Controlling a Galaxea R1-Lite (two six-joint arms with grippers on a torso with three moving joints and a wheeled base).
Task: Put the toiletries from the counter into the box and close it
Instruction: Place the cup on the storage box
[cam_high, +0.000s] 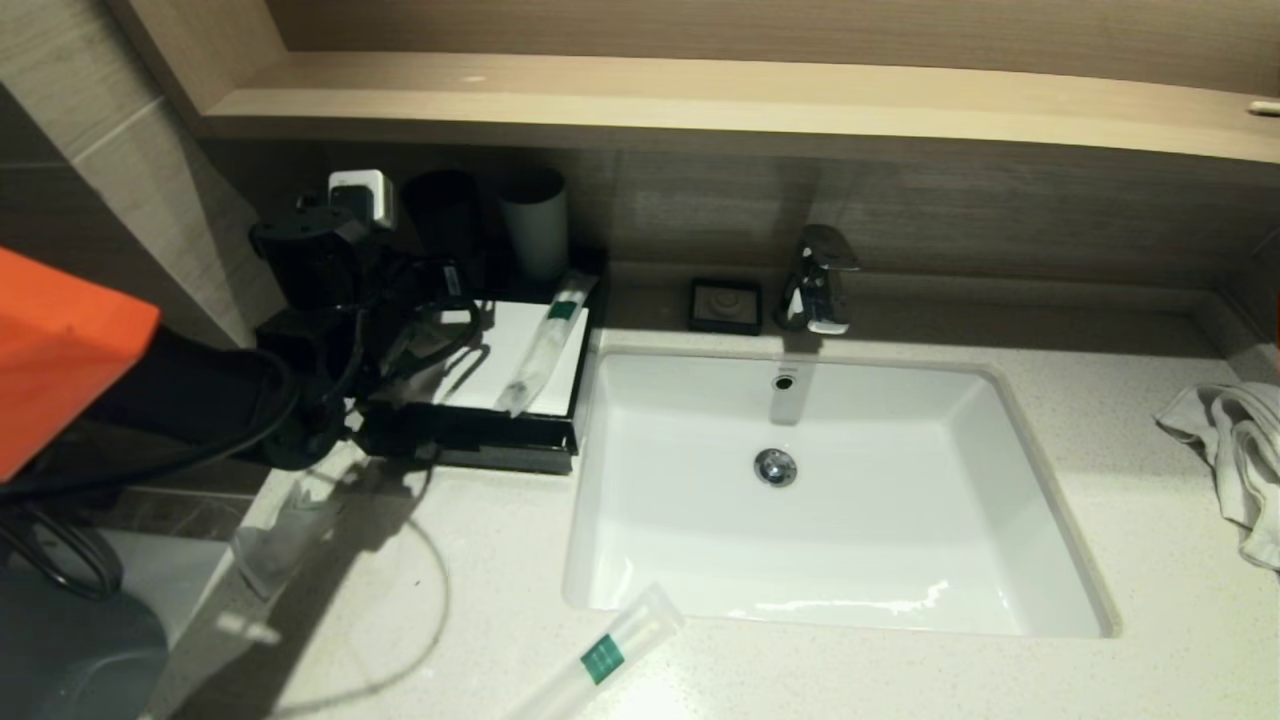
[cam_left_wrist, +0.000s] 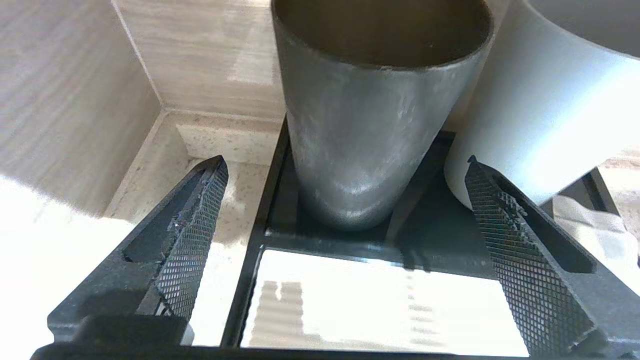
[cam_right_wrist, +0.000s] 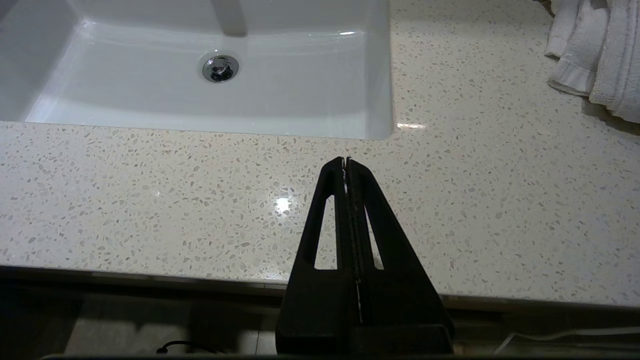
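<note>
Box (cam_high: 470, 425) at the surface's (cam_high: 1100, 470) left back corner, one long packet (cam_high: 540, 345) lying across its white panel; left tool (cam_left_wrist: 345, 210) hangs wide open and empty over it, facing two cups.

A second long packet (cam_high: 605, 655) lies on the surface by the basin's (cam_high: 1000, 500) front rim, cut off at the frame edge. Packets look light, thin, soft and slippery, so I would pinch one across its middle, near the green label. Right tool (cam_right_wrist: 346, 161) is parked at the surface's front edge, fingers pressed together, empty. The left arm hides the box's left side, and the drawer is hard to make out.
</note>
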